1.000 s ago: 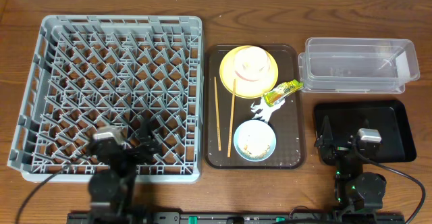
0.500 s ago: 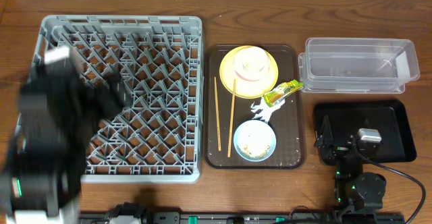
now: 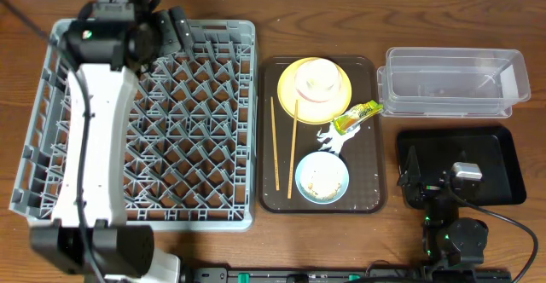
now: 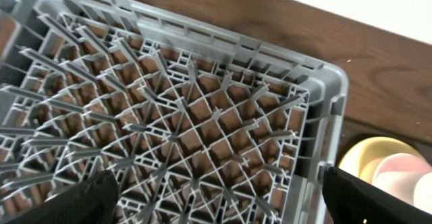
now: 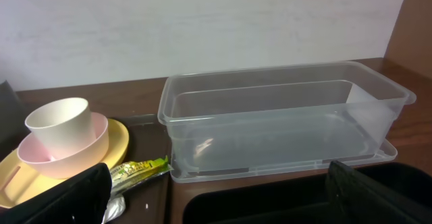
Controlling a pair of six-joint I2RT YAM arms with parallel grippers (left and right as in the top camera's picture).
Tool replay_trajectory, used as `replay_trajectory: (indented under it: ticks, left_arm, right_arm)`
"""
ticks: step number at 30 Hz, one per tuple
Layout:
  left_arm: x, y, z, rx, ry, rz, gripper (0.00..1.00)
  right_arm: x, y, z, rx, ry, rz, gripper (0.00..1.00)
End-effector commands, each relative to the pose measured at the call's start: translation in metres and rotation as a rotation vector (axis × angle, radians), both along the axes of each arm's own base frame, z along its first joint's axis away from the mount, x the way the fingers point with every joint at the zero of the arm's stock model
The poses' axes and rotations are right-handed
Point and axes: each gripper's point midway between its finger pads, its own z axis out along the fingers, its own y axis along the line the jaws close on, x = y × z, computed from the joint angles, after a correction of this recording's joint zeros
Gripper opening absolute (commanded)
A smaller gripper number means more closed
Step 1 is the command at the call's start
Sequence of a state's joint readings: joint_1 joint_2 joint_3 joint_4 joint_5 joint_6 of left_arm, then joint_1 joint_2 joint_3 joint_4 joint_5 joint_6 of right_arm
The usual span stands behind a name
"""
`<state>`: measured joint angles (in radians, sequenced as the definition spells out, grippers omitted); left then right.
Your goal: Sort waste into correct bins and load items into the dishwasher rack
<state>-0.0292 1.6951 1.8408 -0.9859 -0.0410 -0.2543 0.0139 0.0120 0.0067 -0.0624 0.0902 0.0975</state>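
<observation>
White cup [image 5: 59, 123] upright in pink bowl [image 5: 67, 160] on yellow plate [image 5: 119, 145]; blue bowl [image 3: 300, 172] holds scraps [image 3: 323, 181]; chopsticks [image 3: 293, 148] lie alongside

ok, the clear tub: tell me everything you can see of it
The clear tub is a rectangular see-through plastic box with rounded corners, a rolled rim and a wider lip round its base. It stands upright on the wooden table at the right, and looks empty. The black tray lies just on its near side, the brown serving tray to its left. The snack wrapper points at its near left corner; contact cannot be told.
</observation>
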Motion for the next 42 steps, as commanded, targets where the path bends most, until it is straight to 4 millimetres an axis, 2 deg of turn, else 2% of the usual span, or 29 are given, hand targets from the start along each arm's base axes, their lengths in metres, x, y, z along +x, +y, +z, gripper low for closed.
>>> replay_trajectory:
  ticks: [1,5,12,14,16,24,28,31,35,38,42]
  left_arm:
    - [0.006,-0.002,0.011,0.003,-0.040,-0.015,0.98]
    - [0.014,-0.002,0.017,0.003,-0.080,-0.014,0.98]
    - [0.016,-0.002,0.019,-0.002,-0.090,-0.008,0.98]
    - [0.016,-0.002,0.019,-0.015,-0.096,0.007,0.98]
    - [0.016,-0.001,0.019,-0.014,-0.096,0.008,0.98]
    - [0.018,-0.001,0.023,-0.014,-0.114,0.009,0.98]
    - [0.025,-0.001,0.030,-0.016,-0.153,0.009,0.98]
    - [0.028,-0.001,0.033,-0.016,-0.172,0.009,0.98]
    - [0.033,-0.001,0.038,-0.017,-0.197,0.008,0.98]
    - [0.035,-0.001,0.040,-0.018,-0.209,0.008,0.98]
    - [0.035,-0.003,0.040,-0.020,-0.210,0.005,0.98]
  right_arm:
    - [0.000,-0.001,0.000,-0.006,-0.001,-0.007,0.99]
    - [0.000,-0.001,0.000,-0.006,-0.001,-0.007,0.99]
    - [0.000,-0.001,0.000,-0.006,-0.001,-0.007,0.99]
    - [-0.001,-0.012,0.005,-0.031,-0.018,-0.070,0.99]
    - [-0.001,-0.014,0.010,-0.031,-0.039,-0.082,0.99]
    - [-0.009,-0.017,0.071,-0.075,-0.241,-0.106,0.99]
    - [-0.010,-0.006,0.092,-0.097,-0.182,-0.034,0.99]
    - [-0.006,-0.002,0.115,-0.163,-0.109,-0.007,0.99]
    - [0.014,0.003,0.161,-0.278,-0.012,0.032,0.99]
    - [0.037,0.009,0.193,-0.300,0.088,0.079,0.99]
    - [0.067,0.038,0.220,-0.266,0.217,0.266,0.99]
